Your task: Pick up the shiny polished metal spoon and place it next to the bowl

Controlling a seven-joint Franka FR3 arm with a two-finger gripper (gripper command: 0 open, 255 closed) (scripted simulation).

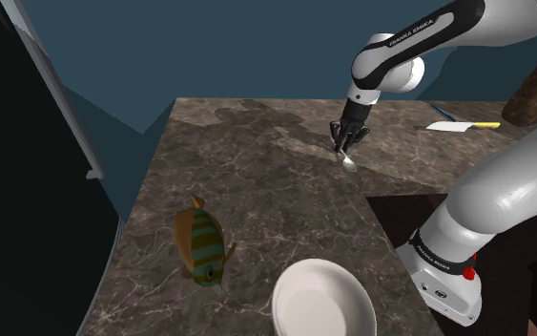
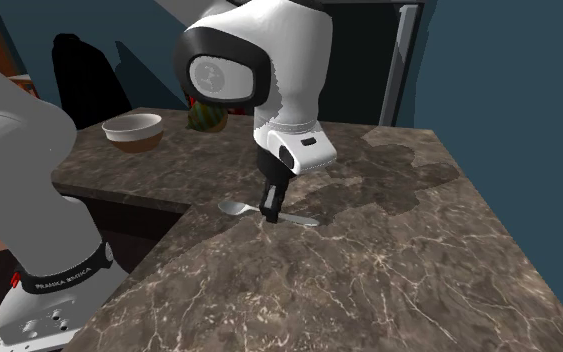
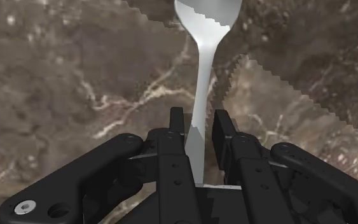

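The spoon [image 3: 203,70] is pale silvery grey with a smooth, softly bright surface. Its rounded bowl narrows through a flared neck into a slim, flat handle. It lies flat on the counter [image 1: 257,181], a brown stone-patterned top veined with lighter streaks. In the second exterior view the spoon [image 2: 237,208] has its bowl toward that view's left and its handle end toward the right. The black gripper [image 3: 199,118] stands over the handle pointing straight down, and its fingers [image 3: 178,124] are drawn in close on either side, not yet pinching the handle while the spoon's bowl juts out ahead of them. In the shoulder view the spoon [image 1: 350,164] shows just below the gripper [image 1: 344,145], near the counter's far middle, and the white arm comes in from that view's upper right. From the other side, the gripper [image 2: 270,213] hangs under a bulky white wrist. Well apart from the spoon, at the counter's near edge in the shoulder view, sits a white bowl [image 1: 323,296], and just beside it, toward that view's left, a striped orange and teal fish figure [image 1: 202,250]. A knife [image 1: 457,125] with a yellow handle lies toward the shoulder view's right.
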